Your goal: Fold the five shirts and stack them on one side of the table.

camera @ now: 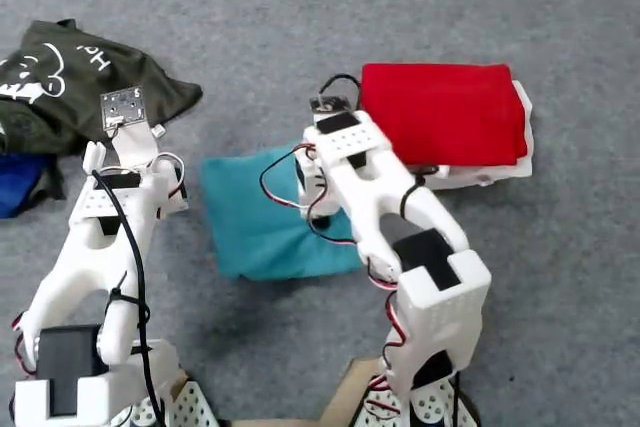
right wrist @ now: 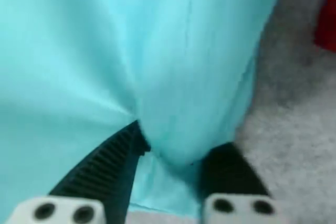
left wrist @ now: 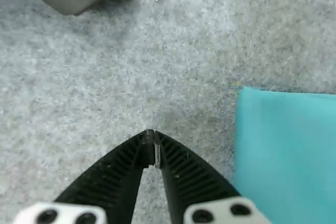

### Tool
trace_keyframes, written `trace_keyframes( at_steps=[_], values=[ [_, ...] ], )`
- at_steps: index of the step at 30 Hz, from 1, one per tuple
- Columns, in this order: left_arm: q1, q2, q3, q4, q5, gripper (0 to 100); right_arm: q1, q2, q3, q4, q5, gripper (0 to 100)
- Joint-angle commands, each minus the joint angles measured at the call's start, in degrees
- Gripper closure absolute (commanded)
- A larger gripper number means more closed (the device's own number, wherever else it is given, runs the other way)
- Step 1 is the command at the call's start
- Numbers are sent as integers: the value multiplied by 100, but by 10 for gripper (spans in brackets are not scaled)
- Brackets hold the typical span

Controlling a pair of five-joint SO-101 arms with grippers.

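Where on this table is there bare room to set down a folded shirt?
Bare table lies along the far edge between the dark green shirt and the red shirt, and on the near right, in front of the white shirt. Crowded: the middle, where the right gripper is closing on the teal shirt.

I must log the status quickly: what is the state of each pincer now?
Left pincer: closed, holding nothing, above the grey table.
Right pincer: closing on a fold of the teal shirt.
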State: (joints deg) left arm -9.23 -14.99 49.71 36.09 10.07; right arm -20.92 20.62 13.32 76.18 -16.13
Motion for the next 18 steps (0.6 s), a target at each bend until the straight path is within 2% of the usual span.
trace_keyframes(
  at_steps=[1, 9, 16, 18],
  values=[
    [-31, -202, 4, -79, 9, 970, 9, 110, -31, 325, 88, 982],
    [-31, -202, 4, -79, 9, 970, 9, -620, -637, 721, 404, 985],
    [-31, -202, 4, -79, 9, 970, 141, -919, -2229, 1609, 1336, 985],
    [-31, -202, 4, -79, 9, 970, 422, -884, -2774, 1749, 1477, 985]
  ],
)
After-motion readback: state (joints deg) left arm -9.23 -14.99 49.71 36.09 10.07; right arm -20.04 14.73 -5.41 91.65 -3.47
